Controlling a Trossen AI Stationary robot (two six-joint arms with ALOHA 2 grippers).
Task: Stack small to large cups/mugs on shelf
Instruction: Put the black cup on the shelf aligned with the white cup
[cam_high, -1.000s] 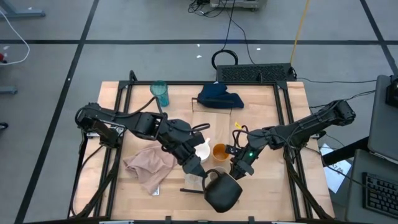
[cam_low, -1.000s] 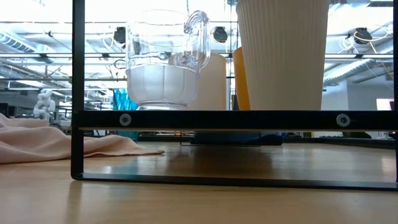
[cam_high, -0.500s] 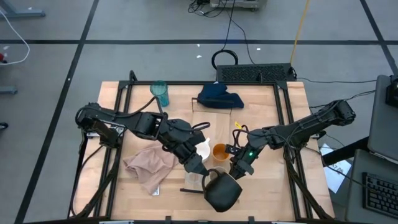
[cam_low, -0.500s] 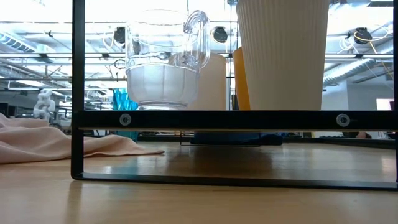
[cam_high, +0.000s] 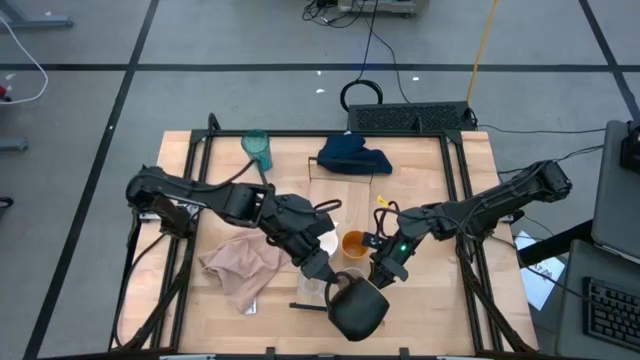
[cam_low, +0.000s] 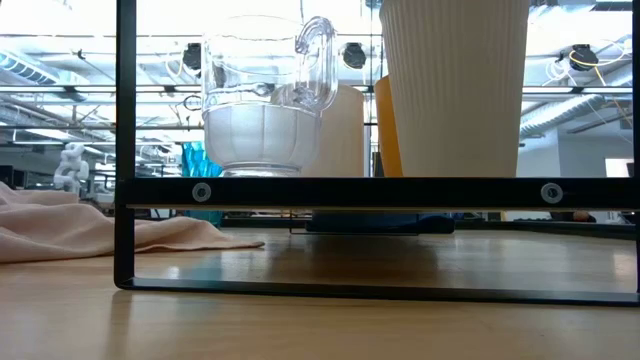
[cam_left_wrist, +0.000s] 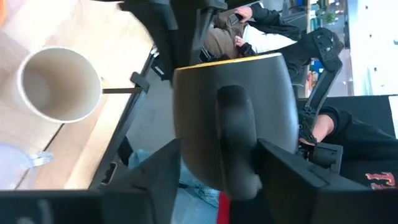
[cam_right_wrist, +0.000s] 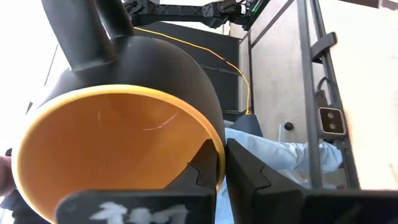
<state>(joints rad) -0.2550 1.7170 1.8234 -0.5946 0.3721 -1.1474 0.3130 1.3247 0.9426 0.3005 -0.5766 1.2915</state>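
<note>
The dark yellow-lined mug (cam_high: 360, 310) hangs above the table's near edge, and my right gripper (cam_high: 381, 272) is shut on it. My left gripper (cam_left_wrist: 219, 146) is open, with one finger on each side of the mug's handle (cam_left_wrist: 236, 143). On the shelf (cam_high: 345, 190) stand the white mug (cam_high: 325, 240), the small orange cup (cam_high: 353, 243), the tiny clear cup (cam_high: 312, 288) and the beige cup (cam_left_wrist: 59, 84). The tall teal tumbler (cam_high: 258, 150) stands on the table at the far left. My right gripper pinches the mug's rim (cam_right_wrist: 217, 152), with one finger (cam_right_wrist: 202, 171) inside the yellow bowl and the other (cam_right_wrist: 249, 177) outside on the dark wall. The fingers come in level from the table's right. The mug is lifted clear and lies on its side. My left gripper: I cannot tell whether its fingers touch the handle.
A pink cloth (cam_high: 240, 268) lies at the near left of the table. A dark blue cloth (cam_high: 352, 155) lies at the far middle. A black metal frame (cam_low: 125, 150) stands around the table. People sit in the room beyond.
</note>
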